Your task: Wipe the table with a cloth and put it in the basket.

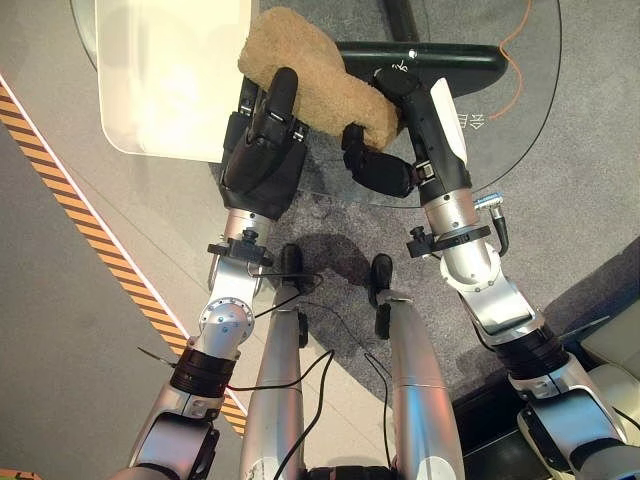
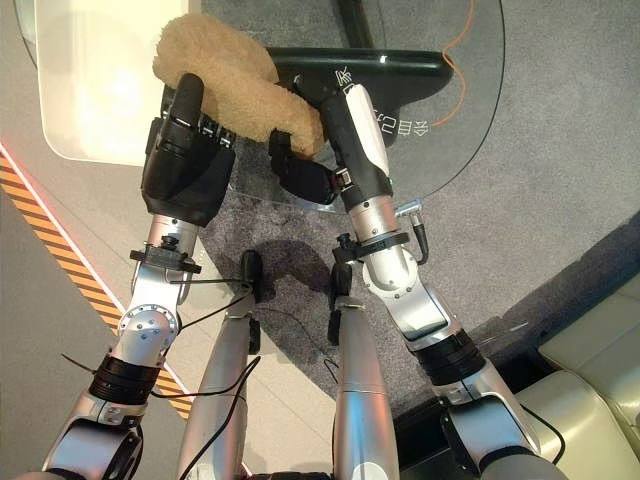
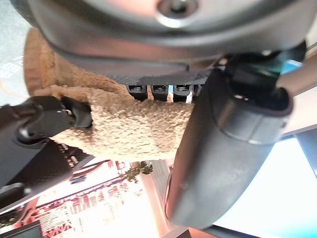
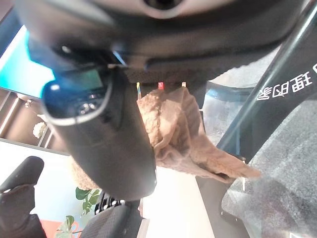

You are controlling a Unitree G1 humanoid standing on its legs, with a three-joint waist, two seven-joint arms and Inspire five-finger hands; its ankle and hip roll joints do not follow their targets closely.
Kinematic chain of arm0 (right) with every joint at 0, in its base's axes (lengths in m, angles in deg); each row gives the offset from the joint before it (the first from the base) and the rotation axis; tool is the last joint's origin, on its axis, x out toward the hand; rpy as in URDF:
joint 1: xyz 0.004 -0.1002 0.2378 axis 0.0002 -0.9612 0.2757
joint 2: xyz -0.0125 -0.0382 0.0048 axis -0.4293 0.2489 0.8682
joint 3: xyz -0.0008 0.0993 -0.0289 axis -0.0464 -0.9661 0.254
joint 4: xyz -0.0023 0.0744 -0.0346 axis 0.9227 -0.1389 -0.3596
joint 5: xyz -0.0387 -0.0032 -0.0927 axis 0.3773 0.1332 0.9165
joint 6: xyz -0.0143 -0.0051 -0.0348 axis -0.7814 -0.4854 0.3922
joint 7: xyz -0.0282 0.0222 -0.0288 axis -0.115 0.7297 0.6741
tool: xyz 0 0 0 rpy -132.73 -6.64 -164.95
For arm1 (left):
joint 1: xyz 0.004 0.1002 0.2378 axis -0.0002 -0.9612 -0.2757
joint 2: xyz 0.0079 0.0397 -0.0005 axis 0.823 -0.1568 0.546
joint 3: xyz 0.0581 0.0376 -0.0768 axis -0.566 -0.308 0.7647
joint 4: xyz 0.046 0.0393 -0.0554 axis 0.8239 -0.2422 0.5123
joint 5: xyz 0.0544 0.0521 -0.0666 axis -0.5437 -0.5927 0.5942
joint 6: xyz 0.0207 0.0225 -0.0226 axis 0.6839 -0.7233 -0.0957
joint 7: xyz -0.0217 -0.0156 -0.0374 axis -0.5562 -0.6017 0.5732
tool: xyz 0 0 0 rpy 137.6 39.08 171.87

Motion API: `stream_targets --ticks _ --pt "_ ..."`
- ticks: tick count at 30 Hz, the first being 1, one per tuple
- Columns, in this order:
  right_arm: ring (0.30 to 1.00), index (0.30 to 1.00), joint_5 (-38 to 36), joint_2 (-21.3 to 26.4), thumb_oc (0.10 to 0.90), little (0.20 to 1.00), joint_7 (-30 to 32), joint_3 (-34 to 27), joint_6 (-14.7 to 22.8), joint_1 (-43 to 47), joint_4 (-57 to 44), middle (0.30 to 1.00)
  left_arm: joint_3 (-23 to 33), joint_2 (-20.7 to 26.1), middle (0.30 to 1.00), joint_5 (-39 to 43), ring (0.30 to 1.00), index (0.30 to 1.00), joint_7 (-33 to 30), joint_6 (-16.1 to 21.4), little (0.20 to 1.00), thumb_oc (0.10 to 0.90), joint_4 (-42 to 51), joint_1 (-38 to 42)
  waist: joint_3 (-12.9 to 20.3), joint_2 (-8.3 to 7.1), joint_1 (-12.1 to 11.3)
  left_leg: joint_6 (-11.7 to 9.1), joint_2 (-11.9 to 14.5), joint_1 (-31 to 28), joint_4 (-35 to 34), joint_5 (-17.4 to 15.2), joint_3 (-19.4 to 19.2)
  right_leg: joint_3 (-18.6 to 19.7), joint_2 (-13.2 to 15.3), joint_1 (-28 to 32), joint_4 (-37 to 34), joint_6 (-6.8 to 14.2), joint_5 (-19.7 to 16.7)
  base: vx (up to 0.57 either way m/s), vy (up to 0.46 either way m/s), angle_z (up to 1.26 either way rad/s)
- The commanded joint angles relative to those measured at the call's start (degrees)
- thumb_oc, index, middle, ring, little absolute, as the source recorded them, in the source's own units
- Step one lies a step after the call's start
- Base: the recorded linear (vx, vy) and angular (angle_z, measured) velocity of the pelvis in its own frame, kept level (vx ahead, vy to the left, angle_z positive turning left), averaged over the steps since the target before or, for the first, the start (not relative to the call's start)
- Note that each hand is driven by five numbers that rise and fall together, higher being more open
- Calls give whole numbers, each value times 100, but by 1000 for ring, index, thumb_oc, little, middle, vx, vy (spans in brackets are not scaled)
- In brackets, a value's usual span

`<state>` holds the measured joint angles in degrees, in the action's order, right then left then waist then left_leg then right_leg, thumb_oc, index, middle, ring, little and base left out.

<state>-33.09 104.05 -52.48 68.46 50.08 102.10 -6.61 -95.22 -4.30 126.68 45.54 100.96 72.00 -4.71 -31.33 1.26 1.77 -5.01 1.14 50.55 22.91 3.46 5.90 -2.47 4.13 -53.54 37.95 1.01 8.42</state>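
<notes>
At twelve o'clock before me, held up above the round glass table (image 1: 520, 130), is the tan fleecy cloth (image 1: 320, 75), bunched into a long roll running from eleven o'clock down toward one o'clock. My left hand (image 1: 262, 150) sits at the cloth's eleven o'clock end, thumb lying up over the roll and fingers (image 3: 158, 90) curled in under it, but that end is not yet pinched between them. My right hand (image 1: 400, 150) meets the cloth's other end; my left wrist view shows its dark fingers (image 3: 54, 116) closed into the fleece, and my right wrist view shows a fold of cloth hanging past the thumb, so this end is gripped. The cloth is held by my right hand, above the glass. Under the glass a black table base (image 1: 440, 62) crosses at one o'clock. Grey carpet (image 1: 590, 230) and a striped floor line (image 1: 70, 210) lie around the table.
</notes>
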Motion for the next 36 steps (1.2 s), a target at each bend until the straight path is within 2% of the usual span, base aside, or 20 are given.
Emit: stream_targets --ticks 1,10,25,27,28,29,30,31,36 --pt "300 300 -86 -194 100 200 -94 -11 773 617 -1520 300 247 -93 900 -356 900 900 241 445 900 800 860 707 154 -53 -26 596 -443 -158 387 -557 -618 -160 -453 396 -834 -78 -359 0 0 0" --pt "300 300 -40 -201 100 200 -449 98 642 642 -1478 300 250 -157 900 -436 900 900 291 425 900 800 872 752 154 -49 -21 582 -447 -104 423 -564 -606 -157 -455 340 -798 -81 -350 0 0 0" --pt "300 300 -124 -129 100 200 -489 150 668 756 -1526 300 151 -71 900 -661 900 900 296 137 900 800 833 782 154 -47 -15 580 -434 -95 425 -585 -622 -159 -444 325 -813 -61 -353 0 0 0" --pt "300 300 -112 -137 100 200 -485 158 669 761 -1523 300 134 -66 728 -684 728 728 306 138 700 600 824 787 154 -42 -13 580 -438 -89 429 -587 -620 -156 -448 315 -809 -61 -354 0 0 0" --pt "300 300 -111 -132 100 200 -494 164 682 762 -1517 300 129 -57 502 -713 502 502 301 164 436 336 810 784 154 -36 -12 580 -436 -79 433 -588 -623 -157 -445 306 -805 -61 -352 0 0 0" --pt "300 300 -110 -127 100 200 -495 164 685 757 -1522 300 125 -46 338 -748 338 338 276 142 244 144 816 783 154 -37 -12 578 -435 -73 441 -591 -622 -156 -444 302 -800 -61 -349 0 0 0" --pt "300 300 -109 -126 100 200 -495 164 685 756 -1522 300 125 -47 338 -761 338 338 262 137 244 144 822 782 154 -37 -12 578 -434 -72 443 -592 -622 -156 -444 302 -799 -61 -349 0 0 0" --pt "300 300 -101 -126 100 200 -488 167 680 762 -1529 300 111 -23 300 -802 300 300 225 145 200 100 830 785 154 -32 -16 579 -434 -72 438 -590 -618 -154 -443 299 -798 -57 -350 0 0 0" --pt "300 300 -111 -109 100 200 -446 152 711 774 -1526 300 96 10 300 -792 300 300 285 124 200 100 797 798 154 -33 -9 583 -436 -69 442 -600 -619 -151 -446 294 -805 -56 -354 0 0 0"
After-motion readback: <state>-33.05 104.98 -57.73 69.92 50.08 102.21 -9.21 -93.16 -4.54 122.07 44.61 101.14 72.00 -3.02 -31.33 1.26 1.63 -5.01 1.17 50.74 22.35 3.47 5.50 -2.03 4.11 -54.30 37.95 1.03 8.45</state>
